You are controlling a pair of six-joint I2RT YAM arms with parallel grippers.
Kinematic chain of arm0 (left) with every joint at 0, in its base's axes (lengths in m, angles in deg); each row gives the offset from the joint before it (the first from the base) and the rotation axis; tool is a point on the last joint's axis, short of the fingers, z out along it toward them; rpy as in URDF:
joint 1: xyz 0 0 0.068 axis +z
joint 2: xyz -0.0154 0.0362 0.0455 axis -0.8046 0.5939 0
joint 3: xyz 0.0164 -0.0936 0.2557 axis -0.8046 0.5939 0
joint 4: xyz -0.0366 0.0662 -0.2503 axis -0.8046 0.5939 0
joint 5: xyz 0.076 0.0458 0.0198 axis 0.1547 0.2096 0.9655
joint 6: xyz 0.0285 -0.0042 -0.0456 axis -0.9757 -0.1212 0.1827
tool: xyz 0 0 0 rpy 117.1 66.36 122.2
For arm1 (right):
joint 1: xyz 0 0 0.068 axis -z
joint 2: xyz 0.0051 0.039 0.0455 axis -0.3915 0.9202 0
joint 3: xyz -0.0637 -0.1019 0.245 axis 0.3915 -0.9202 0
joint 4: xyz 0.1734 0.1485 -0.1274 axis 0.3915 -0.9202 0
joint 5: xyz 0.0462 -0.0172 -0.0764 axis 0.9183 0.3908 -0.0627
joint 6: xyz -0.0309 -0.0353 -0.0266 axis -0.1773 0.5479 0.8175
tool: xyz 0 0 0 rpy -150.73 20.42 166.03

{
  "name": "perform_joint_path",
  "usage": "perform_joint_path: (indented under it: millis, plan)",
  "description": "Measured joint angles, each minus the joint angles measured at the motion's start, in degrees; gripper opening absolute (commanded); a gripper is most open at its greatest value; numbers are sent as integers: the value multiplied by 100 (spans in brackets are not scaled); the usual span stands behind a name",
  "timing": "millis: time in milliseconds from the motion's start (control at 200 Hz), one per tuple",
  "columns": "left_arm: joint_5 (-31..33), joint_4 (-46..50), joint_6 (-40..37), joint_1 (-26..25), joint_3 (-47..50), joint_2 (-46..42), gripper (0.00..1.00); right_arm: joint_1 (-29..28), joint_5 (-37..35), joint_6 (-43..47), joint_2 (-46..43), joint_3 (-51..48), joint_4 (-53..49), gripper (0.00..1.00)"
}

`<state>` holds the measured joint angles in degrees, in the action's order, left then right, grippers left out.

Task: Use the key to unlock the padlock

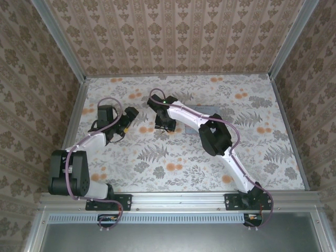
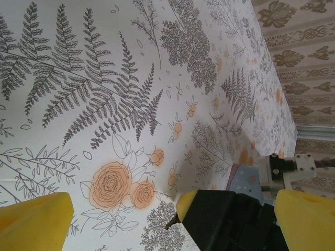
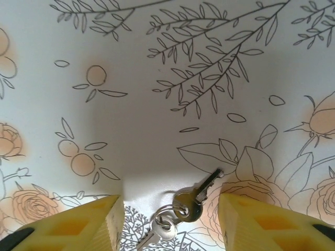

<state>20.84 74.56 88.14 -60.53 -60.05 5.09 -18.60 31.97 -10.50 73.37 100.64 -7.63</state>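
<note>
the right gripper (image 3: 170, 212) stands open over the tabletop (image 1: 173, 157), its yellow fingers (image 3: 78, 225) well apart, and the key (image 3: 205, 186) lies flat between them, nearer the right one, joined by a ring (image 3: 183, 205) to a second, paler key (image 3: 154, 236); this spot is left of centre in the far half, away from every edge. the left gripper (image 1: 127, 116) hangs just to its left, jaws spread wide and holding nothing. a pale blue rectangle lies just to the right, and the widest open room is the near half and the right side.
</note>
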Motion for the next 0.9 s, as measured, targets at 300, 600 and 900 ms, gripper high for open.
perform_joint_path:
  millis: [300,600,900]
  plan:
    - [-46,-116,26,68,46,0,100,-20,-74,-26,127,203,-269,39]
    - [-68,-133,44,68,50,0,100,-31,-225,-33,142,219,-424,12]
    - [-68,-63,39,68,48,-11,100,-98,-120,-63,-361,-734,612,0]
